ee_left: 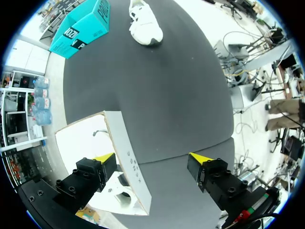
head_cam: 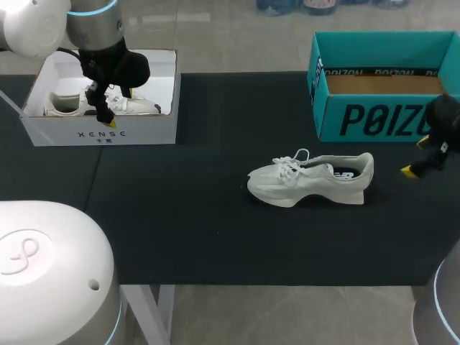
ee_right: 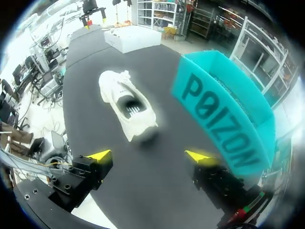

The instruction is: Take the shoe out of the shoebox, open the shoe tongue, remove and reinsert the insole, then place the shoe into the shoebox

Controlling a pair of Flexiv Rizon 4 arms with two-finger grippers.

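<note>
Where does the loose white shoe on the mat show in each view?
Head view: the shoe lies on the mat right of centre, in front of the teal box.
Left wrist view: shoe far ahead of the open left gripper, beside the teal box.
Right wrist view: shoe close ahead of the open right gripper.
Shared landmark: the teal box.

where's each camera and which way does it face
Head view: above and behind the robot, looking down on the table; left gripper at the white box, right gripper by the teal shoebox.
Left wrist view: on that wrist, looking over the white box's wall across the table; open fingers show.
Right wrist view: on that wrist, facing the shoe and teal shoebox; open fingers show.
All share the shoe and teal shoebox.
</note>
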